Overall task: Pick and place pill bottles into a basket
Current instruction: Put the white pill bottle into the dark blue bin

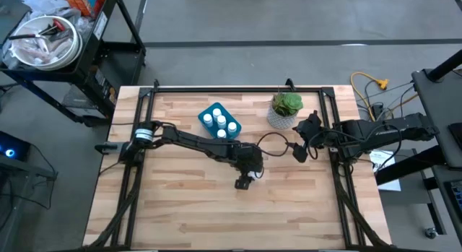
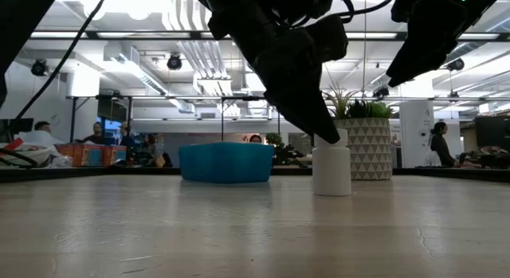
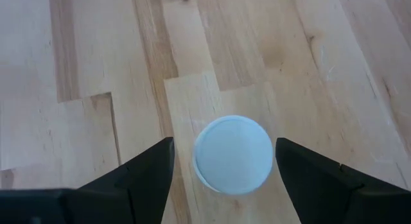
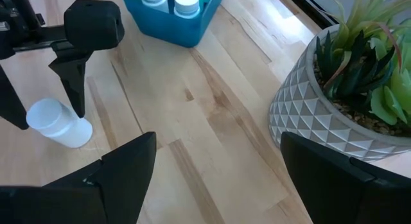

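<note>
A single white pill bottle (image 3: 232, 155) is seen standing upright on the wooden surface (image 1: 180, 209), near its middle, with the left hand (image 1: 244, 183) lowered over it; in the left wrist view the round cap lies between the two dark fingers (image 3: 144, 172), a gap showing on either side, so the hand is spread around the bottle and not clenched on it. In the low view this bottle (image 2: 331, 170) is partly covered from above by the left arm, a detail not given from overhead, where the hand hides most of the bottle. Beyond it the blue basket (image 1: 220, 122) is found, apart from the loose bottle, holding five bottles (image 1: 219, 113) with caps up; only two of them show in the right wrist view. Beside the basket stands a white patterned pot with a green plant (image 1: 286, 109). The right hand (image 1: 299, 152) is held released, just beside the pot, grasping nothing. No writing on the bottles can be read.
</note>
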Controlling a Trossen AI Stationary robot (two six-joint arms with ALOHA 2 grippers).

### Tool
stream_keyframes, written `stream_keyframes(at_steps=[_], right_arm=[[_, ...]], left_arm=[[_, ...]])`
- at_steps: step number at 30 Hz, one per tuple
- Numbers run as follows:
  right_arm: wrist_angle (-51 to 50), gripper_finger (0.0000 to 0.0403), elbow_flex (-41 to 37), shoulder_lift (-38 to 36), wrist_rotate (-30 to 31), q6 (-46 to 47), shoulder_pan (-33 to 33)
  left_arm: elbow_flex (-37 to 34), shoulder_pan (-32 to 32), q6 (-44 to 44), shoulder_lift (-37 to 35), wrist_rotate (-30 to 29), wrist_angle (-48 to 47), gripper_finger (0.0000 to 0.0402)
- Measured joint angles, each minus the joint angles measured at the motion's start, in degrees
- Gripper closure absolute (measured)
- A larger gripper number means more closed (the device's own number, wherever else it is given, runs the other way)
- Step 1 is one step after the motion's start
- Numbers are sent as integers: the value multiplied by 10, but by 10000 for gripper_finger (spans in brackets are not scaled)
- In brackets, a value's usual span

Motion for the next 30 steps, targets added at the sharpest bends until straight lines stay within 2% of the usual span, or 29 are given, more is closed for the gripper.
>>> stream_keyframes(at_steps=[20,30], right_arm=[[-1,78,0,0,2,-2,0],[-1,78,0,0,2,-2,0]], left_arm=[[0,0,2,0,-4,0,246],[1,0,1,0,-4,-1,249]])
